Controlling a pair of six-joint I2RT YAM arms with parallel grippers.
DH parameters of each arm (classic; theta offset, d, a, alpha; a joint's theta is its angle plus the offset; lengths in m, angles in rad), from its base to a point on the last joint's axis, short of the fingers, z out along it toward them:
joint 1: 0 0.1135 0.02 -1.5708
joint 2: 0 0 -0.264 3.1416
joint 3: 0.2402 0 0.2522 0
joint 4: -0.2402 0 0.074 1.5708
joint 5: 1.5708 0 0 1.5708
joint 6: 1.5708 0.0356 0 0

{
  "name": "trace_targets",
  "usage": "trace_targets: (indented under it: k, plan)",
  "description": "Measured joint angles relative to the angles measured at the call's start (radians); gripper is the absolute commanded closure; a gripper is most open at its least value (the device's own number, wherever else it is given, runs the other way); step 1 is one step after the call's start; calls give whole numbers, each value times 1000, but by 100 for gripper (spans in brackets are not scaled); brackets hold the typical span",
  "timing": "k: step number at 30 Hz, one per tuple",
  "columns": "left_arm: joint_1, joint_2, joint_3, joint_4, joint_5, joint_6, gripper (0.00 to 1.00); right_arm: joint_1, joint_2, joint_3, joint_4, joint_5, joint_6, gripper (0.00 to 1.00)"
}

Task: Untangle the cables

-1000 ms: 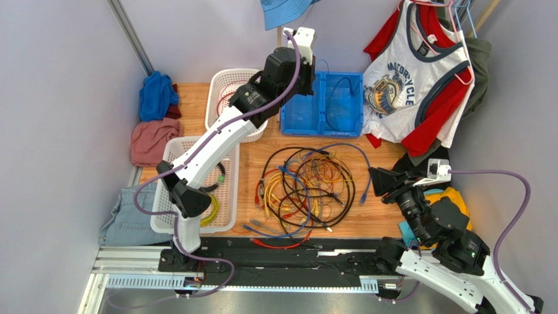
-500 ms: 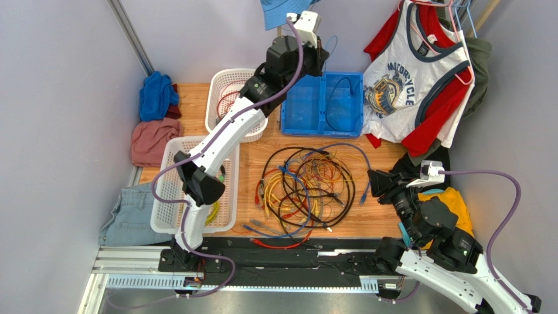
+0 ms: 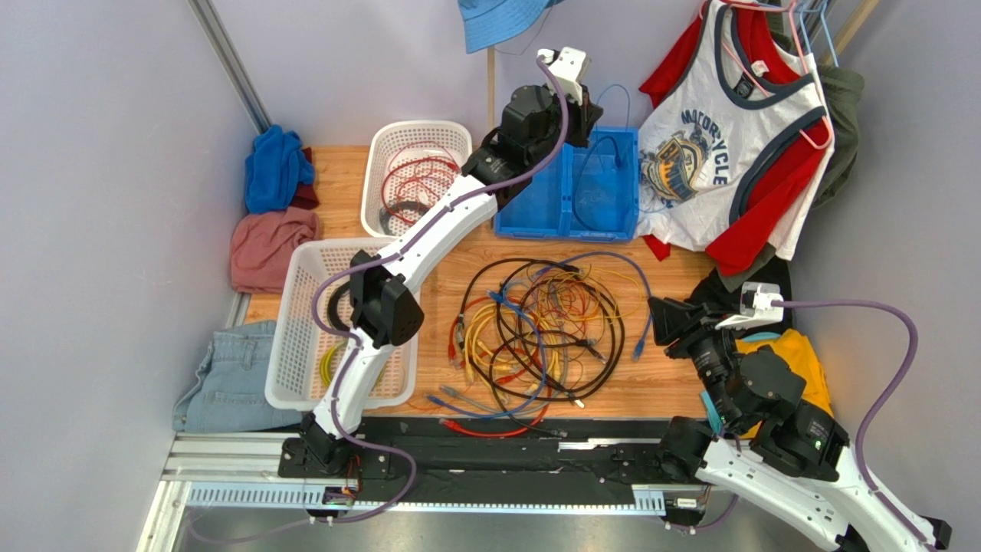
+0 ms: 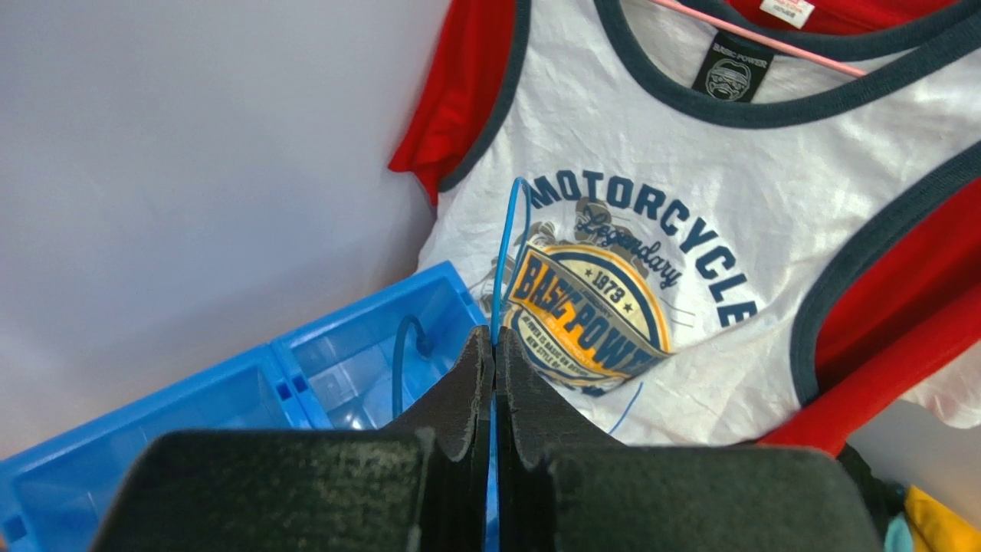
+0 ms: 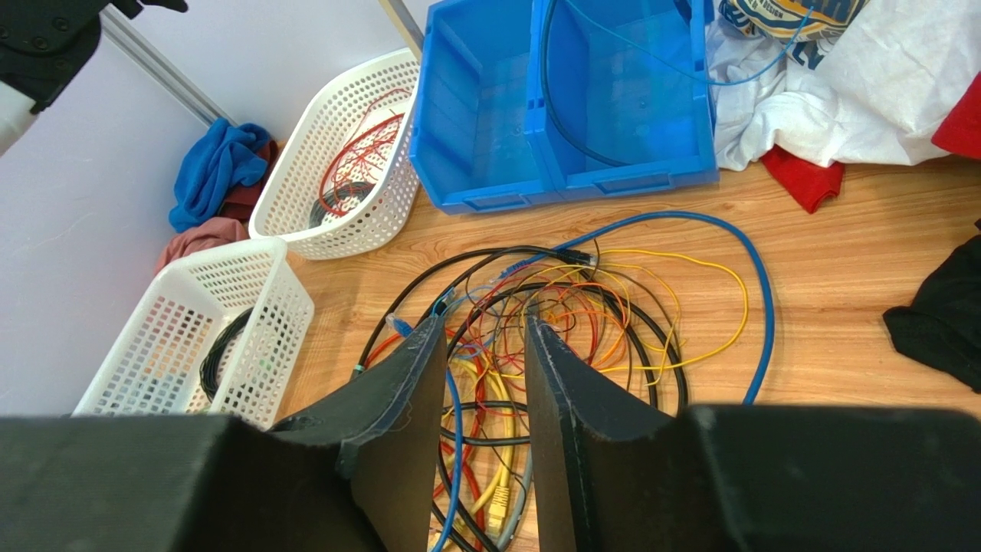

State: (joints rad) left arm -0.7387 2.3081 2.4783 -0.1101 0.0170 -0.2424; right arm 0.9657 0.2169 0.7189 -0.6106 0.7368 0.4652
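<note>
Cables [image 3: 541,328] knotted in a heap mid-counter [image 3: 674,385]. One thin blue cable [image 4: 503,259] is pinched in the left jaws above the blue bin [image 3: 564,230]. Right jaws apart, empty, beside the heap. Advice: lower well into a compartment before release, so no loop drapes the rim or snags the hanging shirt [image 4: 691,230].

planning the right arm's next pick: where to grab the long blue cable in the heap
Probably grip the blue cable at its outer arc right of the heap, from above: there it lies flat and alone, clear of other cords.
</note>
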Motion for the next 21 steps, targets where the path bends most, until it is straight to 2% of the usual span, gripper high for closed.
trace_targets:
  k: [7, 10, 21]
  plan:
    - [3, 18, 0, 51, -46, 23, 100, 0, -11, 0, 0, 6, -3, 65]
    - [4, -2, -53, 97, -83, 51, 100, 0, -14, 0, 0, 7, -3, 65]
    - [16, -86, -103, 84, -253, 157, 100, 0, -19, 0, 1, 7, -3, 65]
